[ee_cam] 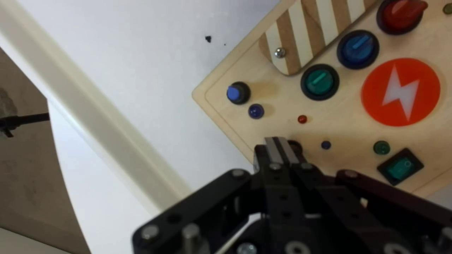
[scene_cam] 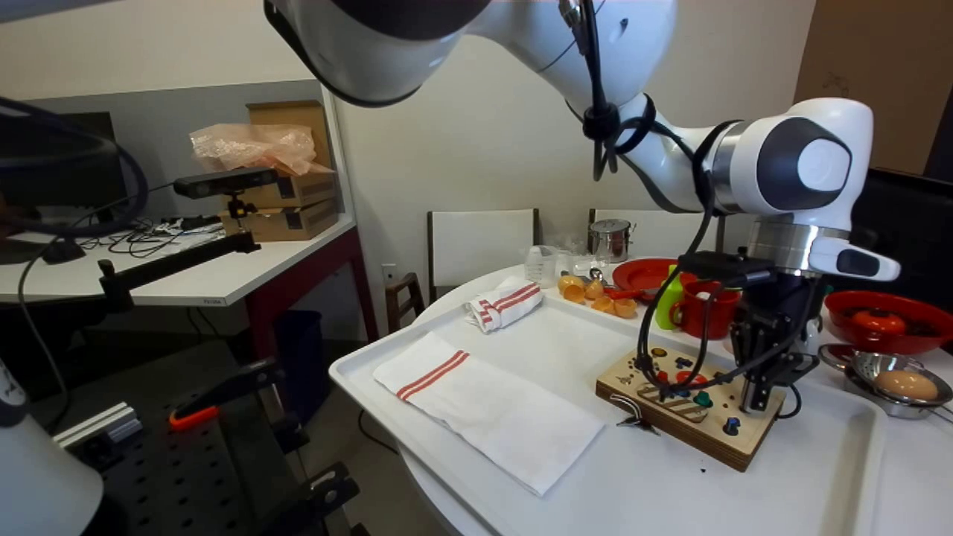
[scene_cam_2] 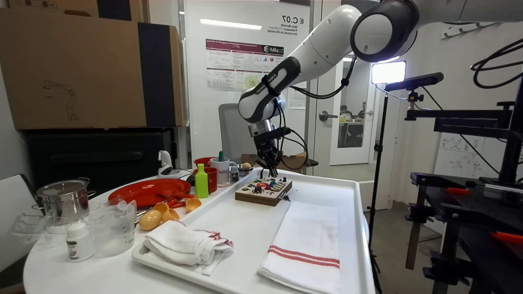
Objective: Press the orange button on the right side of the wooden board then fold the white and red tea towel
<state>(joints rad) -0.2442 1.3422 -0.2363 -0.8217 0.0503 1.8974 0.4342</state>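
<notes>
Gripper (ee_cam: 278,144) is squished together right at the wooden board (ee_cam: 339,118), probably so it can poke with one solid tip.

On a round white table (scene_cam_2: 47,277), can see a lidded, shiny metal pot (scene_cam_2: 69,204) near a clear plastic measuring jug (scene_cam_2: 112,228); also a slim lime-green bottle (scene_cam_2: 201,183) just beside a cylindrical red mug (scene_cam_2: 213,179). Beyond, can make out a large, dark-striped brown cardboard box (scene_cam_2: 81,69).

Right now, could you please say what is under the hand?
The wooden board lies beneath the hand; a dark round fixture peeks out beside the fingertips, partly covered.
</notes>
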